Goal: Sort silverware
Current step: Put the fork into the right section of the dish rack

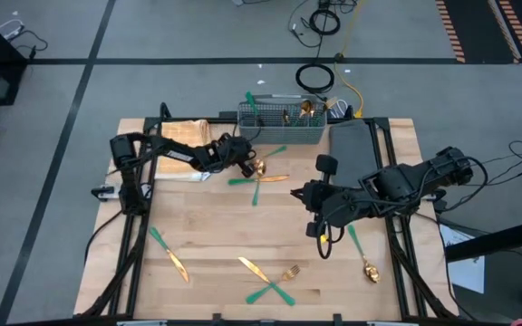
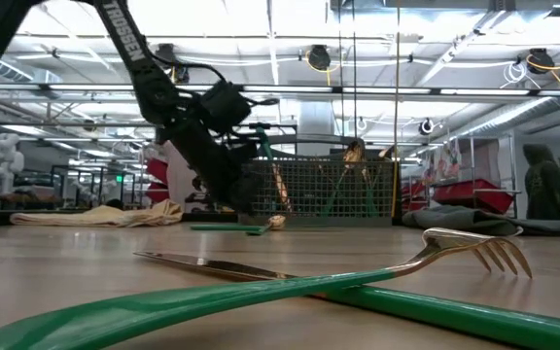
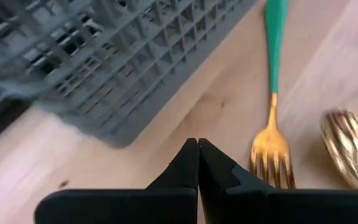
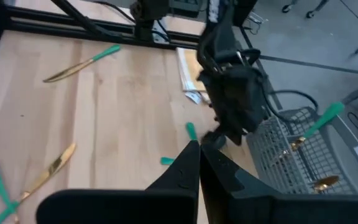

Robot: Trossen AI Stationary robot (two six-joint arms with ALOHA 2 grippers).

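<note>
Two grippers are seen with fingers pressed together, empty: the left gripper (image 1: 247, 163) just in front of the grey basket (image 1: 284, 134), the right gripper (image 1: 299, 192) farther out. Silverware (image 1: 270, 177) is scattered across the table (image 1: 216, 235) before the basket, several pieces standing inside it.

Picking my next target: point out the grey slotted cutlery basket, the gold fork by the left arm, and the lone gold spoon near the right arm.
Grey slotted cutlery basket (image 1: 284, 134): high view, front wall.
Gold teal-handled fork (image 3: 272, 149): left wrist view, head.
Gold teal-handled spoon (image 1: 369, 270): high view, bowl.
</note>
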